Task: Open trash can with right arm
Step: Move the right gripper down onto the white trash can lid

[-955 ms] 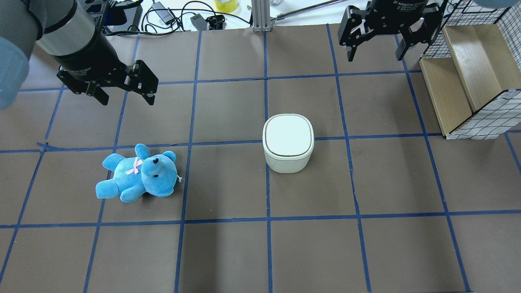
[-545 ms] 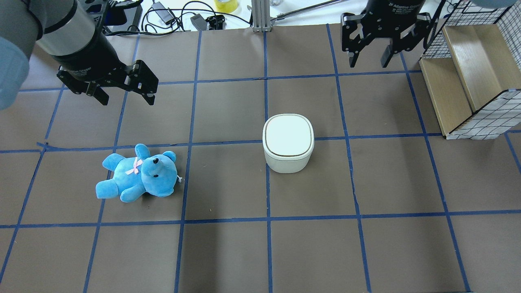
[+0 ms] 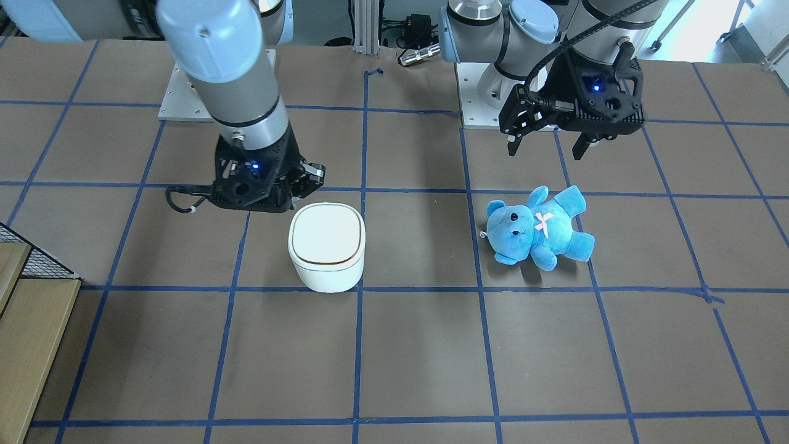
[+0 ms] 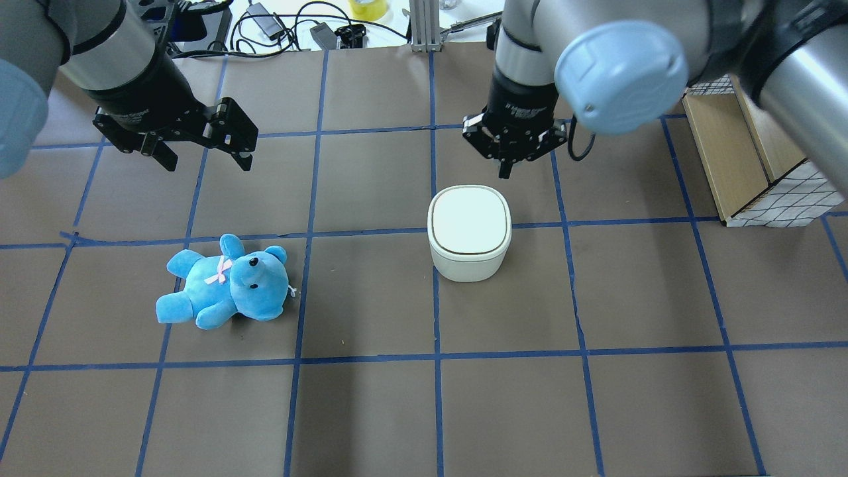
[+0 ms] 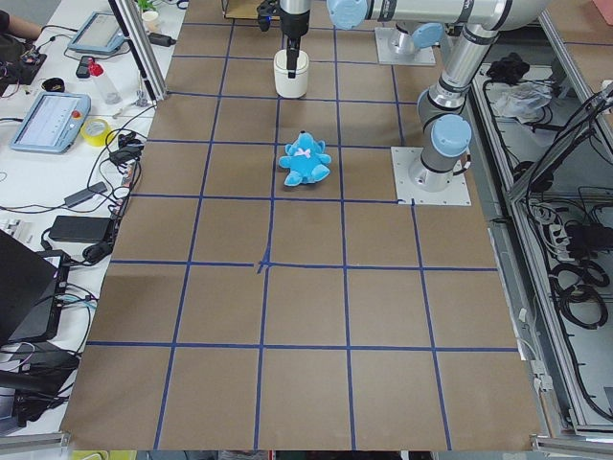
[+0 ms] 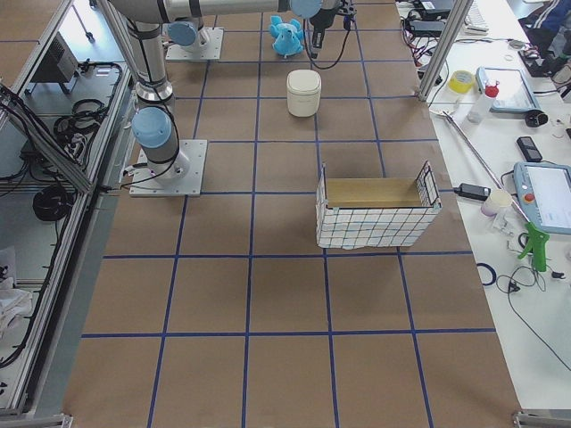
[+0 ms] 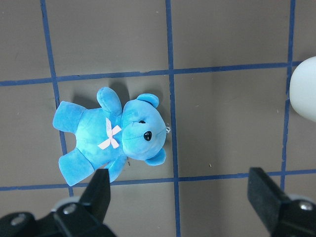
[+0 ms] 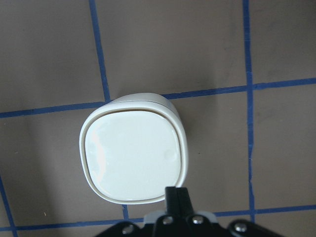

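Observation:
The white trash can (image 4: 469, 222) stands near the table's middle with its flat lid down; it also shows in the front view (image 3: 327, 240). My right gripper (image 4: 507, 171) is shut and empty, and points down. It hovers above the can's far edge. In the right wrist view its joined fingertips (image 8: 177, 195) sit over the lid's (image 8: 134, 158) rim. My left gripper (image 4: 207, 162) is open and empty. It hangs above the table behind the blue plush bear (image 4: 225, 281). The left wrist view shows the bear (image 7: 113, 133) ahead of its left finger.
A wire-mesh box with wooden boards (image 4: 762, 132) stands on the table's right half. Cables and small devices (image 4: 278, 26) and an aluminium post (image 4: 424, 26) lie along the far edge. Blue tape lines grid the brown table.
My right arm has swung from the back right corner to the trash can. Its gripper has gone from open to shut. The left arm, bear and can have not moved.

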`<state>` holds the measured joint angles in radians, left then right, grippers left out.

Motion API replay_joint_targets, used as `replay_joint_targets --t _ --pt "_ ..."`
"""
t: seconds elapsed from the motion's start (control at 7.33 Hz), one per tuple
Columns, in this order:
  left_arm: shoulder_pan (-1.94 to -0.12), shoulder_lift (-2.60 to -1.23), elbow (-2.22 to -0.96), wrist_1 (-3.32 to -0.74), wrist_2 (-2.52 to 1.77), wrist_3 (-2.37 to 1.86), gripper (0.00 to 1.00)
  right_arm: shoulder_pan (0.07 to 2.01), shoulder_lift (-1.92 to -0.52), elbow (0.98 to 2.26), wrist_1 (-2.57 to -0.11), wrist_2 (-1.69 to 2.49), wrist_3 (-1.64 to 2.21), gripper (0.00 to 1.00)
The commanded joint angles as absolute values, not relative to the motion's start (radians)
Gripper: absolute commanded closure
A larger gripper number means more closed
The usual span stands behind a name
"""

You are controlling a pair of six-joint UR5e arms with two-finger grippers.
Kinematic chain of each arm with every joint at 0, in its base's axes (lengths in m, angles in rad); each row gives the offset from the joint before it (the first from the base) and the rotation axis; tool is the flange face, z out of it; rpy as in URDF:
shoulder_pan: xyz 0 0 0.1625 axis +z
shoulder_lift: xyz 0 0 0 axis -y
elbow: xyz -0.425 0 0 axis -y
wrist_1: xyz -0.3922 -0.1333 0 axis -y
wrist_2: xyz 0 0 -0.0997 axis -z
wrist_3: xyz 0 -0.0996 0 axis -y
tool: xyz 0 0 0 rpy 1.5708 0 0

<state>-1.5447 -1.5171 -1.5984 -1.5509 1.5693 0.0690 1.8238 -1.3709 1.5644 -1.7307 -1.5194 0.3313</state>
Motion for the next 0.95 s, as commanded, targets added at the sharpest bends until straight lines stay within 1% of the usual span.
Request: replay_joint_targets --t 0.0,0.41,0.82 --pt "-1.545 -1.517 -1.598 -1.551 1.569 0.069 0.0 1.87 -1.364 1.704 -1.902 -1.543 0.351 1.0" --pt "-1.545 -1.517 -1.598 -1.551 1.569 0.069 0.0 1.87 -1.359 1.767 -1.919 -1.551 0.348 1.0" --pt "-1.545 -1.517 -1.598 -1.551 1.569 0.069 0.0 1.87 -1.347 1.776 -1.931 -1.549 0.35 1.0"
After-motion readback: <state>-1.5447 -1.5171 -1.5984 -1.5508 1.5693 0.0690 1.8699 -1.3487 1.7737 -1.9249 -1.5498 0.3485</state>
